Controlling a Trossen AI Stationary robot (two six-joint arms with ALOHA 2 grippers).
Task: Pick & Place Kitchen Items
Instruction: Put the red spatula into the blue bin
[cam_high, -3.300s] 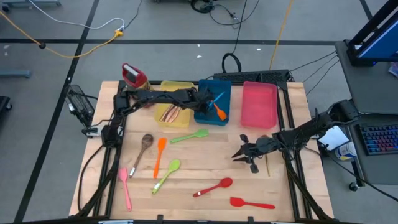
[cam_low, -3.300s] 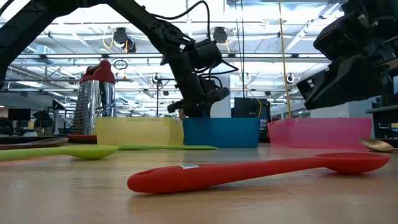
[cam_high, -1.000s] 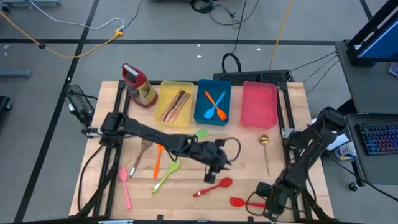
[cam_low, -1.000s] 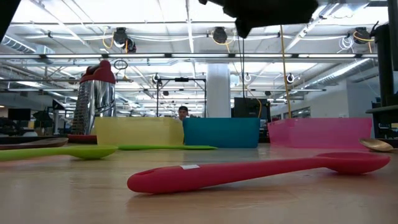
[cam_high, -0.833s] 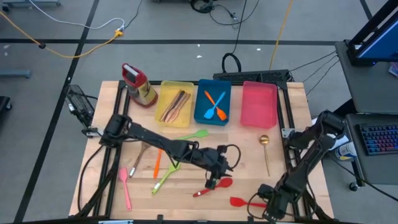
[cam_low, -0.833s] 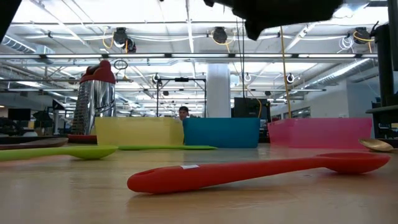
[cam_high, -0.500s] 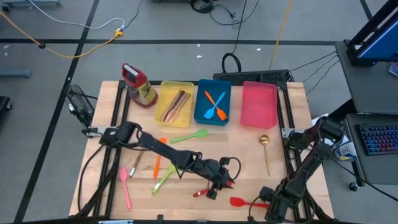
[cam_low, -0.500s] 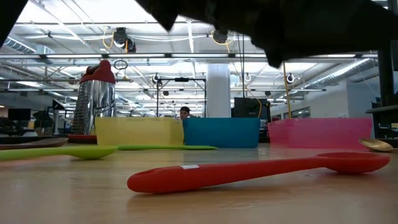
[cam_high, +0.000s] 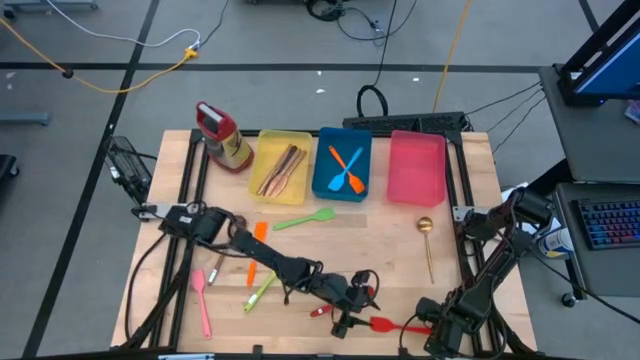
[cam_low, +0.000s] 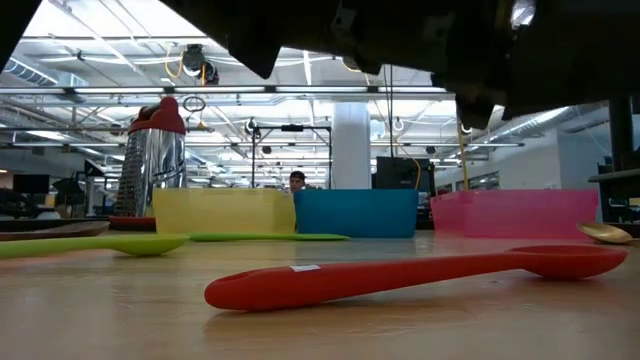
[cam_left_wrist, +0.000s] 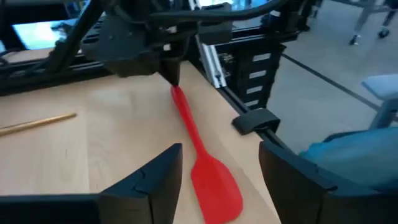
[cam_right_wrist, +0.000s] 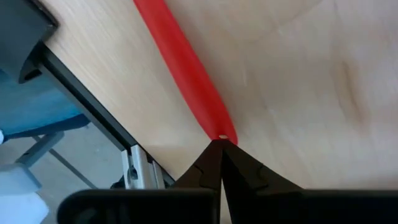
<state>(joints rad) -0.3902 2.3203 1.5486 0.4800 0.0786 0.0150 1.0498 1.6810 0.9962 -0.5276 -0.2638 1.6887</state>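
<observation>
Left hand (cam_left_wrist: 217, 171) wide astride red spatula (cam_left_wrist: 214, 180); right hand (cam_right_wrist: 219, 144) closed at its handle tip.

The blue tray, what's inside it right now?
Two orange utensils lie crossed inside the blue tray. From table height its wall hides them, so whether anything lies beneath them cannot be seen.

Red spatula (cam_left_wrist: 208, 163) lies flat near the table's front edge, other utensils scattered behind

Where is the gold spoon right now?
In the high view the gold spoon lies on the bare table toward the right side, just below the pink tray, its bowl pointing at the tray.
</observation>
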